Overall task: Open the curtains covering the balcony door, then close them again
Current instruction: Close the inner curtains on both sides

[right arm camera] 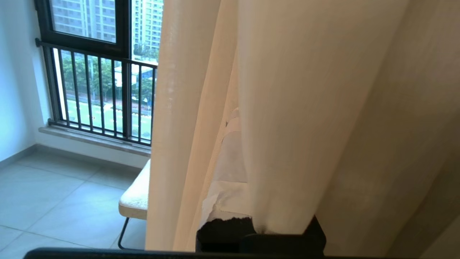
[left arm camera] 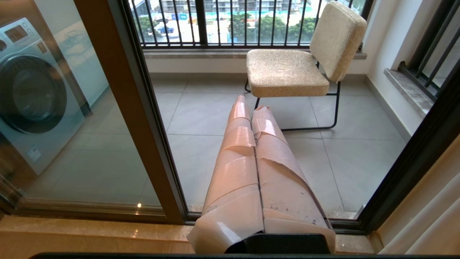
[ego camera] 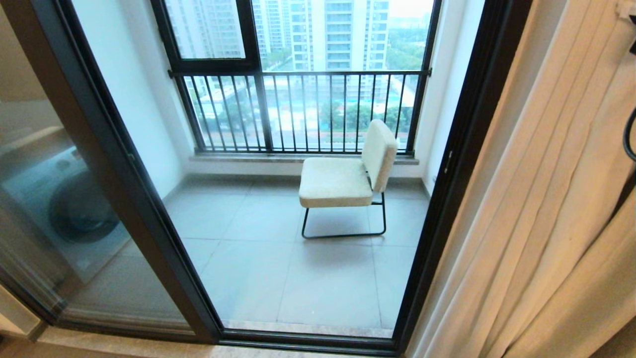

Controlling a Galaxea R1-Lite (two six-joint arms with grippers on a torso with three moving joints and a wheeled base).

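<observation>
Our right hand [right arm camera: 230,151] was clenched on a fold of the curtains [ego camera: 546,199], bunched at three o'clock of the balcony door [ego camera: 447,199]. Our left hand [left arm camera: 251,111] was squeezed empty. The thin fold could slip out if we tugged fast.

cream pleated curtains [ego camera: 546,199] bunched at right of door [ego camera: 437,199], hanging to floor; black-framed glass door uncovered, balcony visible.

left pincer [left arm camera: 248,108] taped fingers pressed together, held out level, right pincer [right arm camera: 233,144] closed, fingers mostly hidden
</observation>
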